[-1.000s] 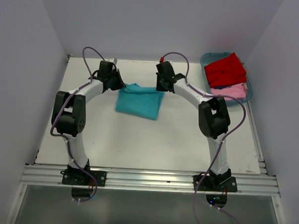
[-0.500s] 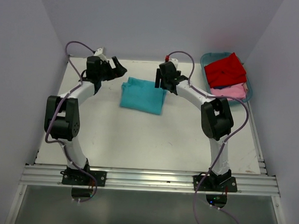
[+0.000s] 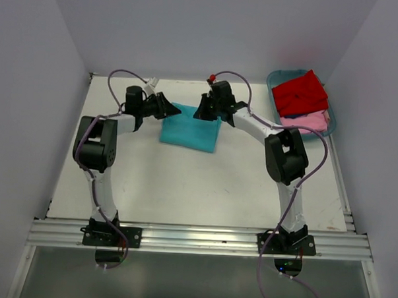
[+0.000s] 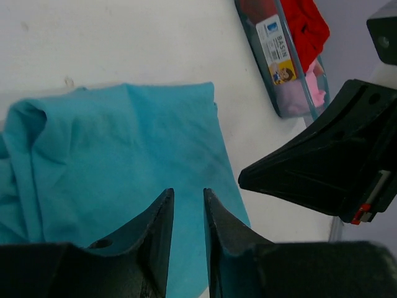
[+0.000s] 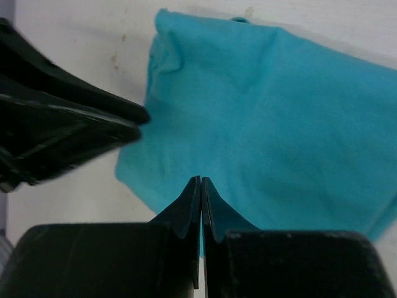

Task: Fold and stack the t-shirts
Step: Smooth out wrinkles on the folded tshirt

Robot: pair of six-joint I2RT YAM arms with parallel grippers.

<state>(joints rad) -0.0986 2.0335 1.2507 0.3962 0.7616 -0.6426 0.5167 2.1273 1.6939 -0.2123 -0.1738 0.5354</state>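
turquoise t-shirt [image 3: 190, 127]: lies at the far middle of the desk [image 3: 184, 188], already doubled into a rough rectangle, between the two sets of jaws. One corner is puckered in both wrist views, so the packet is not flat.
left jaws: parted by a narrow gap and hovering over the far-left part of the cloth. Nothing shows between them, so I judge them released.
right jaws: clenched tip to tip over the shirt's other side, with no cloth seen caught in them.
risk, pushing: clenched tips lowered onto the cloth would shove and wrinkle it rather than take hold. They need to part first.
risk, thin pinch: a narrow gap may catch only the top layer. Lifting that would peel the fold open.
risk, pucker: folding over the bunched corner would lock in a lump and leave a lopsided packet that stacks badly.
risk, collision: each wrist view shows the other arm's black fingers close by. Moving inward together over so small a packet could knock them together.
risk, dragging: pulling from one side alone could slide the whole shirt across the desk.
red t-shirt [image 3: 300, 92]: heaped in the tub [image 3: 273, 78] at the far right, unfolded.
pale pink t-shirt [image 3: 314, 121]: beside it in the same tub, so most of the task remains.
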